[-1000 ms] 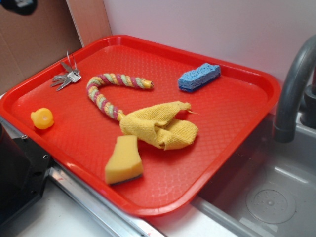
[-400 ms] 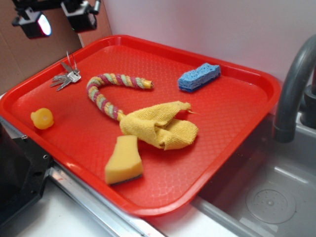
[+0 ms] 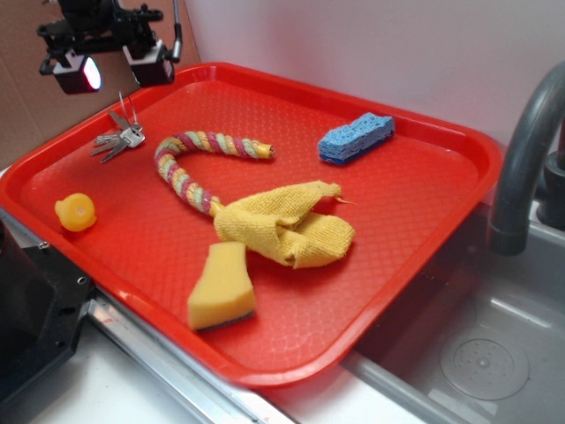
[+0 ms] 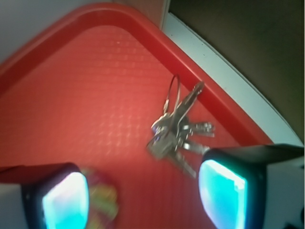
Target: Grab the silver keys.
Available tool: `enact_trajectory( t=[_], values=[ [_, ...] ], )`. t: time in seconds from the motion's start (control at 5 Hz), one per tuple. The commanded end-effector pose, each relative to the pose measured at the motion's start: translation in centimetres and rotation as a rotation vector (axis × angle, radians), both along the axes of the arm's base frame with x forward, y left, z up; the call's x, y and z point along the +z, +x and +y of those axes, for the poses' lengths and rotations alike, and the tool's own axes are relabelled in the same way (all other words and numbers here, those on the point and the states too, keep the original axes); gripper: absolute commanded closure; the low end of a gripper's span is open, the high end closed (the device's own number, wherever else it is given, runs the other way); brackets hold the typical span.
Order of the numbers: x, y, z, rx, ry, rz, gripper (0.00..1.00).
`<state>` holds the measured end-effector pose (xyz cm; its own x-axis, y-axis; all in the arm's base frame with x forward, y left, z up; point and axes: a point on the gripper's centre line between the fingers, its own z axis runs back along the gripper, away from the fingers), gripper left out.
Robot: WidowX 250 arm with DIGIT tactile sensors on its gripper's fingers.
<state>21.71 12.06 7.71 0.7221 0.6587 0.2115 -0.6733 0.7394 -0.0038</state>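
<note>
Gripper [image 3: 110,69] hangs above the tray's far-left corner, jaws wide apart, silver keys [image 4: 177,132] lying flat on the red tray [image 3: 415,203] hard by its rim; risk: thin keys slip the pads, or one finger [image 4: 233,191] fouls the rim.

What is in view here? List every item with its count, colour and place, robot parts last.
tray: one, red, beside the sink
silver keys: one bunch, silver, tray's far left corner
rope toy: one, multicoloured, right of the keys
duck: one, yellow, tray's left edge
cloth: one, yellow, tray centre
yellow sponge: one, yellow, near edge
blue sponge: one, blue, far side
faucet: one, grey, right
pincer: one, black, open above the keys
</note>
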Motion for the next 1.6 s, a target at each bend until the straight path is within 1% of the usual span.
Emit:
enact_trajectory(
  t=[0.0, 0.2, 0.4, 0.6, 0.8, 1.0, 1.2, 1.4],
  values=[
    [0.4, 1.4, 3.8, 0.043, 0.029, -0.054, 0.00],
    [0.1, 2.8, 3.8, 0.073, -0.021, -0.045, 0.00],
    [-0.1, 3.6, 3.6, 0.078, -0.053, -0.044, 0.00],
    [-0.7, 3.8, 3.0, 0.092, -0.093, -0.031, 0.00],
    [-1.8, 3.7, 2.6, 0.078, -0.090, -0.006, 0.00],
    [-2.2, 3.4, 2.4, 0.066, -0.065, 0.006, 1.00],
    [-2.2, 3.1, 2.5, 0.067, -0.049, 0.016, 1.00],
    [-3.0, 2.6, 2.7, 0.058, -0.033, 0.022, 1.00]
  ],
)
